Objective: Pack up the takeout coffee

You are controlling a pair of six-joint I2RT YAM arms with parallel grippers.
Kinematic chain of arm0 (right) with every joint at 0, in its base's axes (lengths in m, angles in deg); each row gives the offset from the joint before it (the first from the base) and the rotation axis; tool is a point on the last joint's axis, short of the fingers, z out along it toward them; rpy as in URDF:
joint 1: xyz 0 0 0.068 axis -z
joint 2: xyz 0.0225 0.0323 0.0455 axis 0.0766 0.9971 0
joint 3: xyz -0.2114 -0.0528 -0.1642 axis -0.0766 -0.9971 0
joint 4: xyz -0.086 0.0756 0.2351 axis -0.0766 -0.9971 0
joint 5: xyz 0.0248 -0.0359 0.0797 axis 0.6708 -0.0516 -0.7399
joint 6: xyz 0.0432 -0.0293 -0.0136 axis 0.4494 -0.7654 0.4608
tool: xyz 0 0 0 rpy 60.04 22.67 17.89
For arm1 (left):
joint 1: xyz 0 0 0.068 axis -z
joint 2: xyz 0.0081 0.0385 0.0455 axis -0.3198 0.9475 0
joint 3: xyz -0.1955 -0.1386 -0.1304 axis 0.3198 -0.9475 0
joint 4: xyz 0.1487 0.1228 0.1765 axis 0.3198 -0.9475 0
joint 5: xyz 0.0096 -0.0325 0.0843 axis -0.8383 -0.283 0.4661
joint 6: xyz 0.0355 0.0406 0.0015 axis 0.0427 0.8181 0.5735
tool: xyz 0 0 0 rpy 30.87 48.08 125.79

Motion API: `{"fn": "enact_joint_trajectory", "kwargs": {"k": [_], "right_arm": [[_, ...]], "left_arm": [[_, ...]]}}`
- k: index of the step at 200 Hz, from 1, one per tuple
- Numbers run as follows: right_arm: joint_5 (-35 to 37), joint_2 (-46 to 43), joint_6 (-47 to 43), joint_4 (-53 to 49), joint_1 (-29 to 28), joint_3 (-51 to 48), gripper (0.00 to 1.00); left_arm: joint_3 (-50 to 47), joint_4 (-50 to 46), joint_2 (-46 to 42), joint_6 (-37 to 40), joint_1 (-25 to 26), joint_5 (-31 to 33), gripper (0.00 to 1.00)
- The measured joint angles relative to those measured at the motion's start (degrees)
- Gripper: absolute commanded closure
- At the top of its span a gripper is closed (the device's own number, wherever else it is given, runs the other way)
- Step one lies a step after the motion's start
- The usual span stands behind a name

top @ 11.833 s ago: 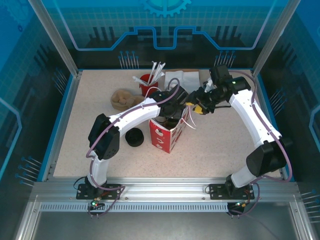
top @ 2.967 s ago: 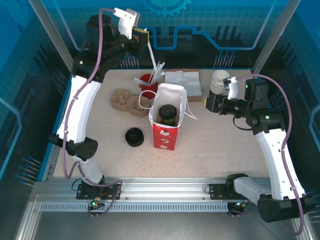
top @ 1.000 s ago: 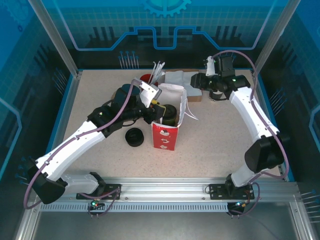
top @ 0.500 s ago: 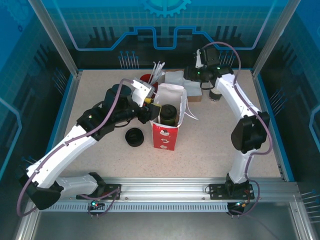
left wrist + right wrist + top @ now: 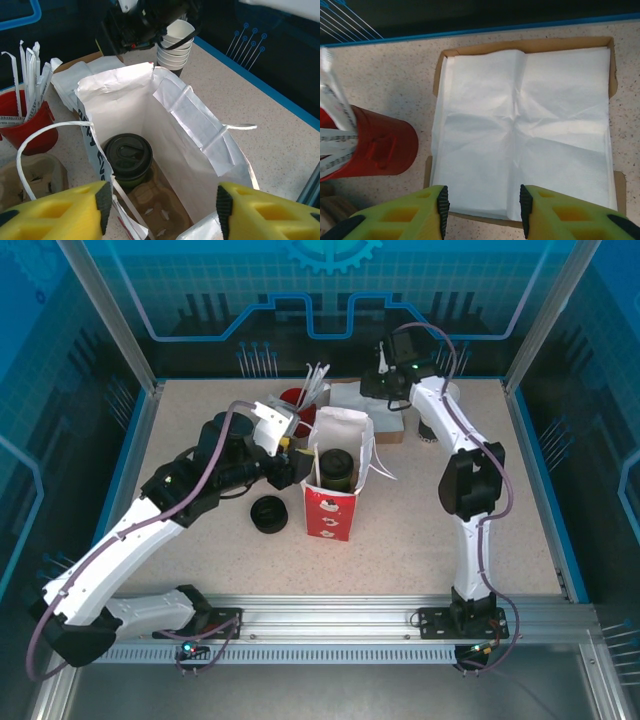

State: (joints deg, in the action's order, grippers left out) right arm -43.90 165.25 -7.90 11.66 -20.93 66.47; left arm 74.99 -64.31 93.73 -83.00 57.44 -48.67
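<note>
The takeout coffee (image 5: 127,155), an olive-brown cup with a black lid, stands inside the open red-and-white bag (image 5: 190,125) on a brown cardboard carrier. From above, the coffee (image 5: 337,468) shows in the bag's (image 5: 330,515) mouth. My left gripper (image 5: 290,455) hovers at the bag's left rim. Seen from its wrist, the left gripper (image 5: 162,210) is open, its yellow fingers (image 5: 55,212) straddling the bag's near end with nothing gripped. My right gripper (image 5: 481,212) is open above the white napkins (image 5: 520,125), holding nothing.
A red cup of wrapped straws (image 5: 297,400) and the napkin tray (image 5: 350,400) sit behind the bag. Lidless cups (image 5: 175,45) are stacked at the back right. A black ring-shaped piece (image 5: 268,514) lies left of the bag, with brown carriers (image 5: 235,435) further back.
The left gripper drew back to the left of the bag and its jaws widened. The right arm swung left from the cup stack to over the napkins.
</note>
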Motion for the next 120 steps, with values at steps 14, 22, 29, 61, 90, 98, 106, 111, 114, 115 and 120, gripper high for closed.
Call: {"fn": "enact_joint_trajectory", "kwargs": {"k": [14,22,29,61,90,98,106,111,114,115,120], "right_arm": [[0.35,1.73,0.0,-0.17,-0.2,0.66,0.55],[0.79,2.73,0.0,-0.17,-0.28,1.25,0.56],[1.25,3.72,0.02,-0.24,-0.35,1.95,0.55],[3.28,8.0,0.0,-0.35,-0.81,4.63,0.54],[4.72,11.15,-0.04,-0.44,-1.11,5.9,0.51],[4.9,12.07,-0.24,-0.39,-1.16,6.54,0.5],[5.27,12.92,-0.44,-0.39,-1.16,7.17,0.48],[5.55,13.38,-0.61,-0.37,-1.16,7.45,0.47],[5.7,13.66,-0.74,-0.42,-1.16,7.69,0.47],[5.75,13.75,-0.81,-0.46,-1.16,7.76,0.47],[5.97,14.25,-0.85,-0.59,-1.16,8.28,0.46]], "left_arm": [[-0.02,-0.02,-0.24,0.0,0.0,0.66,0.37],[-0.04,-0.09,-0.37,-0.02,-0.07,1.03,0.35],[-0.07,-0.22,-0.48,-0.02,-0.22,1.42,0.34],[-0.37,-1.16,-2.08,0.02,-1.31,2.71,0.3],[-0.39,-2.03,-3.58,0.02,-2.67,2.97,0.27],[-0.39,-2.27,-3.87,0.02,-2.91,2.97,0.26],[-0.39,-2.56,-3.98,0.02,-3.1,2.97,0.26],[-0.39,-2.78,-4.0,0.02,-3.17,2.97,0.26],[-0.39,-2.95,-4.0,0.02,-3.28,2.97,0.26],[-0.39,-2.97,-4.0,0.02,-3.3,2.95,0.25],[-0.42,-3.1,-4.0,0.02,-3.41,2.95,0.25]]}}
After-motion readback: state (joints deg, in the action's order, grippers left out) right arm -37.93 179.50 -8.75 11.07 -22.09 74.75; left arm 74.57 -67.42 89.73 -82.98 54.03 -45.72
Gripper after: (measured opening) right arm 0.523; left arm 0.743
